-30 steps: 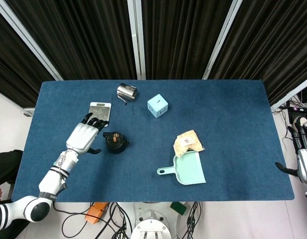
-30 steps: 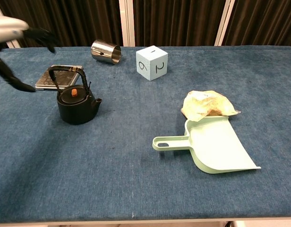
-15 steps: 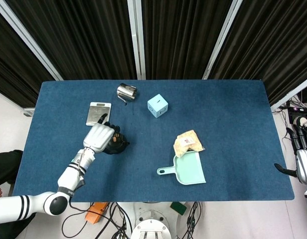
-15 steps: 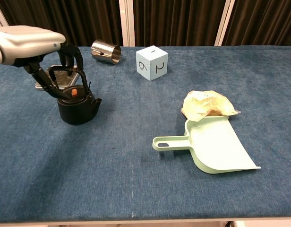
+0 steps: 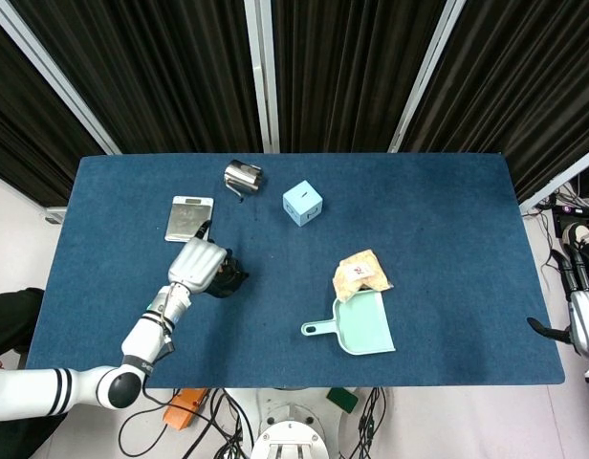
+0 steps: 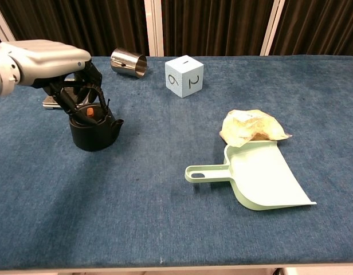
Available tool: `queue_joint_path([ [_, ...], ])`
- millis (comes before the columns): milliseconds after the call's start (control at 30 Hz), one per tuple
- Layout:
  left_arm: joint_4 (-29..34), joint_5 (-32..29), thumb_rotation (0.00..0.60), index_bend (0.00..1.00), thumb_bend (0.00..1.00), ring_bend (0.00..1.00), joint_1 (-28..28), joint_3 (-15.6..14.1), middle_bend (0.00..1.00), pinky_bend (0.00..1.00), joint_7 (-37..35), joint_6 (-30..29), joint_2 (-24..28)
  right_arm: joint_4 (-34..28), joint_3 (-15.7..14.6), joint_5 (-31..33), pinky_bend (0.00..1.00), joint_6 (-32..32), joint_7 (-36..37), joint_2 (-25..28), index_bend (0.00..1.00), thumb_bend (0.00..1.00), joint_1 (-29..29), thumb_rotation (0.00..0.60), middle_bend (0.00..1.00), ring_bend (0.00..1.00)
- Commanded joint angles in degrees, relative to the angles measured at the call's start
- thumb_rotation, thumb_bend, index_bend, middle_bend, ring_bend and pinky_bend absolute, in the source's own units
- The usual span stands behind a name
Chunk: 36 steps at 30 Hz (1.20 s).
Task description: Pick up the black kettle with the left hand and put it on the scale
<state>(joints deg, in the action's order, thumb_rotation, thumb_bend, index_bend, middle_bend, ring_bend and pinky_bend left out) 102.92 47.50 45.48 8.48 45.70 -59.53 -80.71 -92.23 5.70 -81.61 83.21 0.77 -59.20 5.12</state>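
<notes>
The black kettle (image 5: 231, 278) (image 6: 95, 130), with an orange lid knob, stands on the blue table just in front of the flat silver scale (image 5: 188, 217) (image 6: 48, 103). My left hand (image 5: 200, 263) (image 6: 47, 59) sits right over the kettle. Its dark fingers (image 6: 83, 90) curl around the arched handle. The kettle's base rests on the cloth. In the chest view the hand hides most of the scale. My right hand (image 5: 583, 308) hangs off the table's right edge, fingers apart, holding nothing.
A steel cup (image 5: 243, 177) (image 6: 129, 62) lies on its side behind the scale. A light blue cube (image 5: 302, 203) (image 6: 184, 76) stands at centre back. A crumpled paper bag (image 5: 361, 273) (image 6: 252, 126) and a mint dustpan (image 5: 359, 325) (image 6: 262, 177) lie to the right.
My left hand has swung right from beside the scale to above the kettle, and its fingers have closed in around the handle. The kettle has not shifted.
</notes>
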Motion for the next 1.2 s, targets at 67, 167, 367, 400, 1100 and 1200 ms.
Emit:
queue_joint_path([
  [67, 0.05, -0.73, 0.458, 0.57, 0.03, 0.5, 0.4, -0.62, 0.61, 0.03, -0.43, -0.05, -0.09, 0.2, 0.02, -0.01, 0.0, -0.02, 0.26, -0.18, 0.0, 0.02, -0.02, 0.6, 0.0, 0.0],
  [167, 0.44, -0.99, 0.437, 0.61, 0.03, 0.52, 0.57, -1.15, 0.65, 0.03, -1.02, 0.07, 0.09, 0.35, -0.1, -0.06, 0.0, 0.19, 0.63, -0.36, 0.0, 0.02, -0.26, 0.6, 0.0, 0.0],
  [367, 0.42, -1.07, 0.415, 0.69, 0.03, 0.59, 0.89, -1.83, 0.72, 0.02, -4.09, 1.92, 0.36, 0.59, -0.23, 0.37, 0.0, -0.1, 0.97, -0.7, 0.0, 0.02, -0.49, 0.6, 0.0, 0.0],
  [400, 0.3, -1.04, 0.409, 0.7, 0.03, 0.6, 0.96, -1.94, 0.73, 0.02, -4.46, 2.17, 0.38, 0.57, -0.23, 0.32, 0.0, -0.04, 1.04, -0.7, 0.0, 0.02, -0.53, 0.6, 0.0, 0.0],
  [1100, -2.17, -3.91, 0.087, 1.0, 0.02, 0.95, 2.54, -2.41, 1.0, 0.02, -11.62, 5.39, 0.03, 1.69, -0.07, 0.83, 0.0, 0.46, 2.77, -1.51, 0.0, 0.02, -1.38, 0.6, 0.0, 0.0],
  [1200, -3.06, -3.64, 0.087, 1.0, 0.01, 0.99, 2.23, -1.75, 1.0, 0.02, -13.38, 4.49, -0.34, 1.75, 0.01, 0.84, 0.0, 0.51, 2.94, -1.51, 0.0, 0.02, -1.42, 0.6, 0.0, 0.0],
])
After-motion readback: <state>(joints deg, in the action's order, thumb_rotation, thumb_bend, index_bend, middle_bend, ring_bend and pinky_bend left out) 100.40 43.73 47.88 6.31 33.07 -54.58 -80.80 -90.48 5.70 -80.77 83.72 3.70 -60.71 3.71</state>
